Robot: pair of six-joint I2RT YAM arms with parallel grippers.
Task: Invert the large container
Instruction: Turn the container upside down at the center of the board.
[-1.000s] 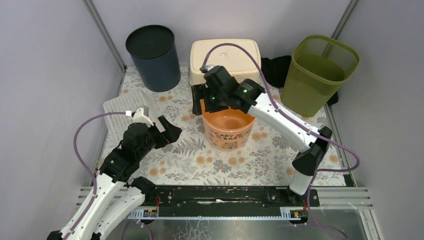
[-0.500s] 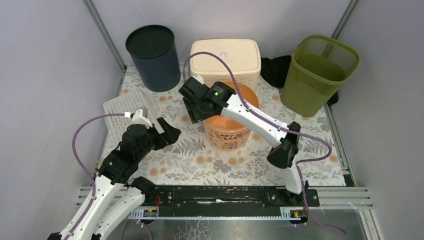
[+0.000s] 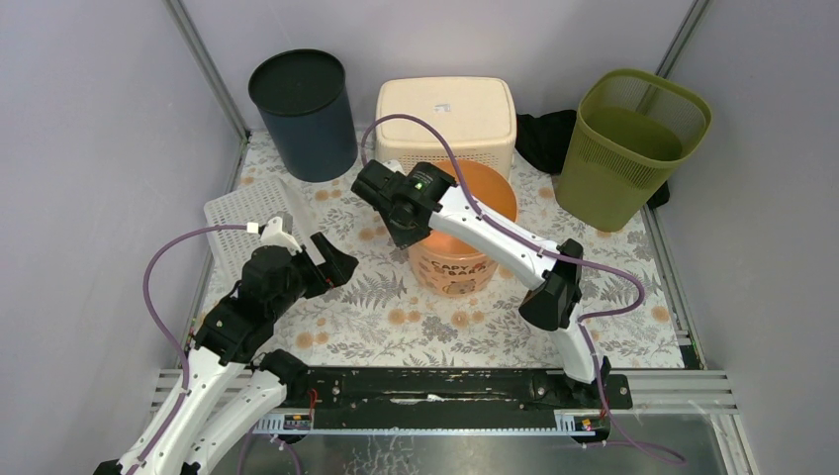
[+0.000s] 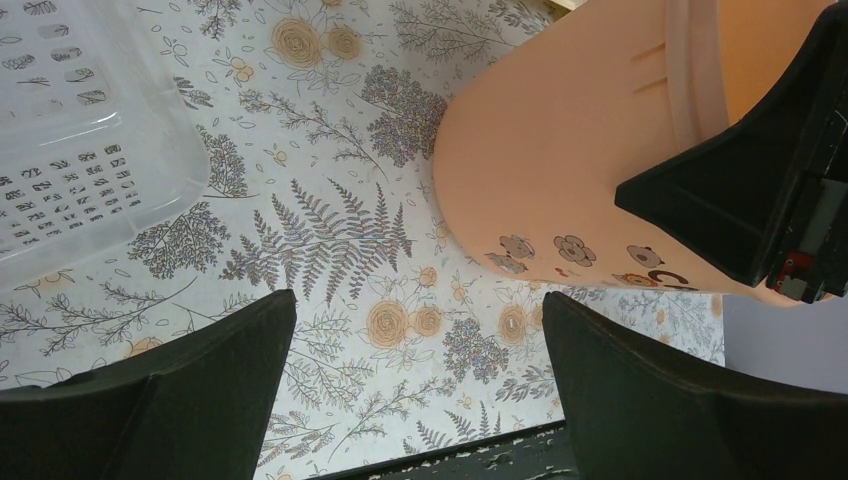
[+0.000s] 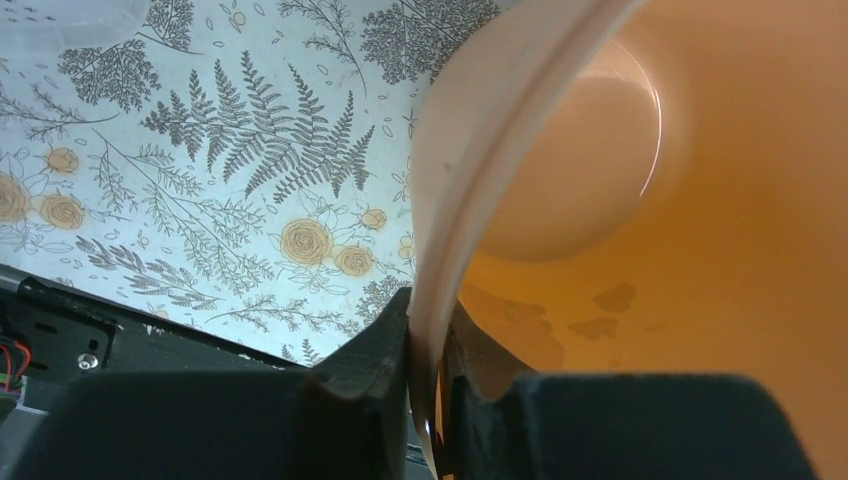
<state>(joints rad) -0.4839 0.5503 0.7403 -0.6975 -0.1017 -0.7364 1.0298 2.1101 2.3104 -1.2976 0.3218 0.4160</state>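
The large container is an orange bucket (image 3: 465, 267) with cartoon print, standing upright in the middle of the flowered table cover. My right gripper (image 3: 411, 223) is at its left rim, shut on the rim. In the right wrist view the rim (image 5: 455, 200) runs between the two black fingers (image 5: 375, 350), one outside and one inside the bucket (image 5: 650, 200). My left gripper (image 3: 331, 267) hovers open to the left of the bucket with nothing in it. Its view shows the bucket wall (image 4: 560, 170) ahead, beyond the open gripper (image 4: 418, 300).
A dark round bin (image 3: 302, 114), a beige box (image 3: 445, 109) and a green mesh basket (image 3: 633, 143) stand along the back. A black cloth (image 3: 544, 139) lies between the box and the green basket. A white perforated tray (image 3: 242, 223) lies at the left, close to my left arm.
My right gripper turned and came down at the bucket's left rim and closed on it. The left arm has barely moved.
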